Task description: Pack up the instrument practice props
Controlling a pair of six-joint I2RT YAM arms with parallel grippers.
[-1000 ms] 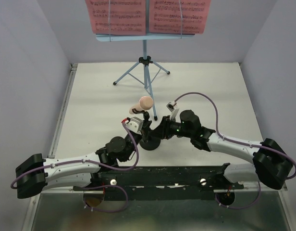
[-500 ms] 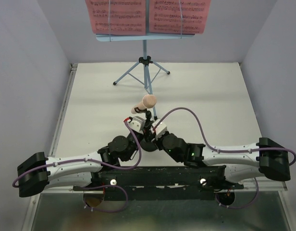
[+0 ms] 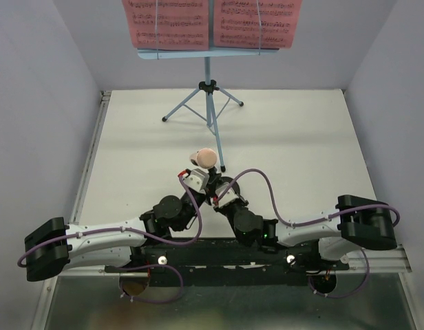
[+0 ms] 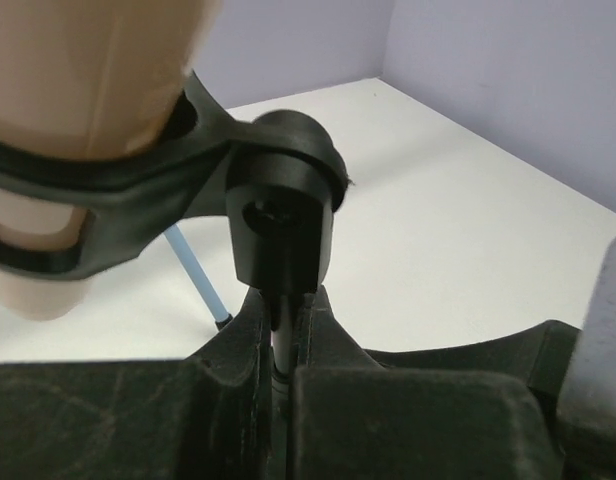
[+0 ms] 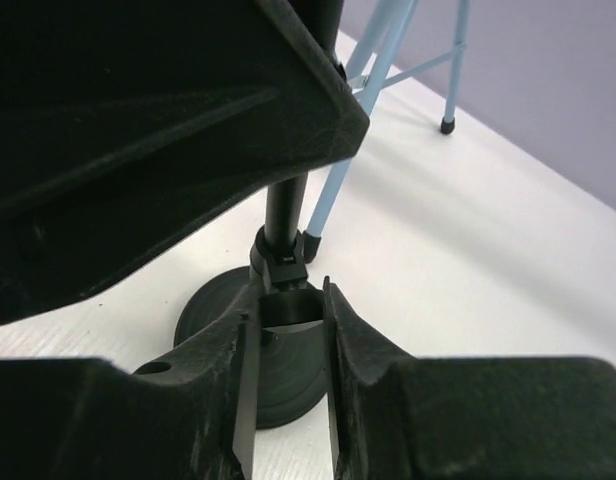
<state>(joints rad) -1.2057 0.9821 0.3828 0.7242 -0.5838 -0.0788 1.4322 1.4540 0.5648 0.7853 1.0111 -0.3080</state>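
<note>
The beige-pink toy microphone sits in the clip of the short black mic stand, mid-table. My left gripper is shut on the stand's thin pole just under the clip, with the microphone close above it. My right gripper is above the stand's round base, its jaws closed on the pole partway up. The light-blue tripod music stand stands at the back with two pink pages on its desk.
One blue tripod leg ends close behind the mic stand's base; it also shows in the left wrist view. Grey walls enclose the white table on three sides. Both arms reach in from the front edge to the mic stand.
My right arm folded back toward the near edge and its gripper turned in place at the pole of the mic stand. The microphone shifted slightly nearer. The left gripper kept its hold.
</note>
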